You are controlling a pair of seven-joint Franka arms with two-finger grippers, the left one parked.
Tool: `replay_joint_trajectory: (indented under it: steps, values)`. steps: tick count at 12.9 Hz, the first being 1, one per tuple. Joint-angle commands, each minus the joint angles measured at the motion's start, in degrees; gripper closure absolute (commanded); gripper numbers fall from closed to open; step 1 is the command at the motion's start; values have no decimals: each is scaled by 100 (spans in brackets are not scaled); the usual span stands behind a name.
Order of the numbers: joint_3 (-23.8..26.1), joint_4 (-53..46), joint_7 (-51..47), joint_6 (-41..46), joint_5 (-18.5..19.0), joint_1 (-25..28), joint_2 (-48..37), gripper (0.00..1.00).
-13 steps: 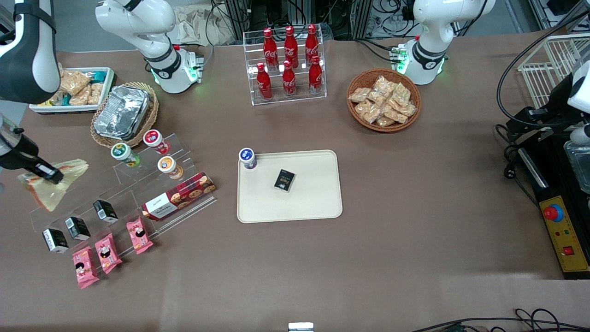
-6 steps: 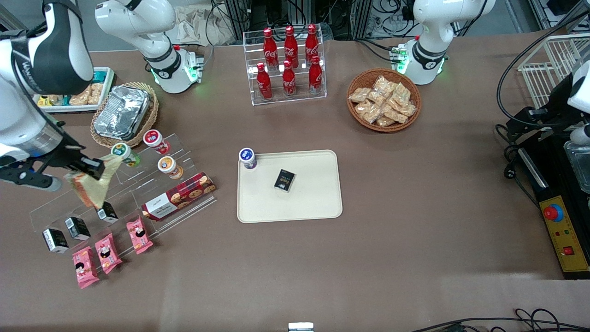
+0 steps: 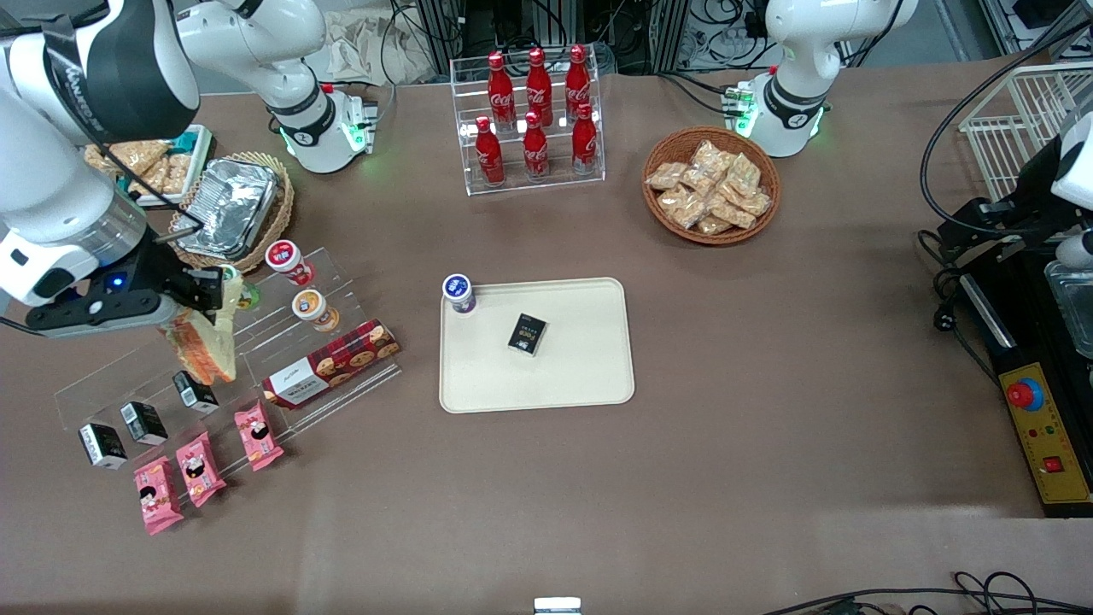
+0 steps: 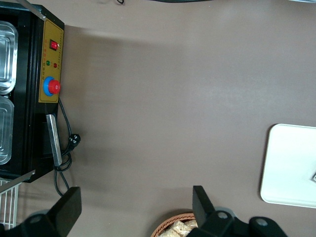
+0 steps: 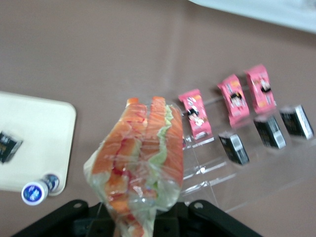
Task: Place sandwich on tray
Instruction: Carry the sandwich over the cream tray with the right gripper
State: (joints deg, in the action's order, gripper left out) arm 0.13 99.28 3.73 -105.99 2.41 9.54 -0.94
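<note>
Here, the right arm's black two-finger gripper (image 3: pixel 209 295) hangs above the clear acrylic stepped display stand (image 3: pixel 256 359) at the working arm's end of the table, its fingers clamped on the top of the clear-wrapped triangular sandwich (image 3: pixel 203 346) of pale bread with orange-pink filling. The sandwich dangles in the air below the gripper, over the stand's middle steps, and touches nothing else that can be made out. In the right wrist view the sandwich (image 5: pixel 140 163) shows its cut face, with orange and pale green layers under crinkled film, pinched at the gripper (image 5: pixel 136 219). The large flat cream-beige rectangular tray (image 3: pixel 581 376) with rounded corners lies near the middle of the brown table, well apart from the sandwich, toward the parked arm's end. On the tray rest a small black carton (image 3: pixel 527 333) and, at one corner, a small white cup with a blue lid (image 3: pixel 458 293). On the stand lie a red-plaid cookie box (image 3: pixel 331 363), three pink snack packets (image 3: pixel 195 469) on its lowest step nearest the camera, and three small black cartons (image 3: pixel 141 422) one step up.
</note>
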Motion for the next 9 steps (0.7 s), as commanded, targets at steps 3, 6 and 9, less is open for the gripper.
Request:
replay_joint_trajectory:
  steps: [3,6,9]
  values:
    - [-31,-146,436,692,-74,1012,23,100]
    - [-30,-154,655,668,-83,1654,50,100]
    - [-30,-154,918,124,118,2129,286,100]
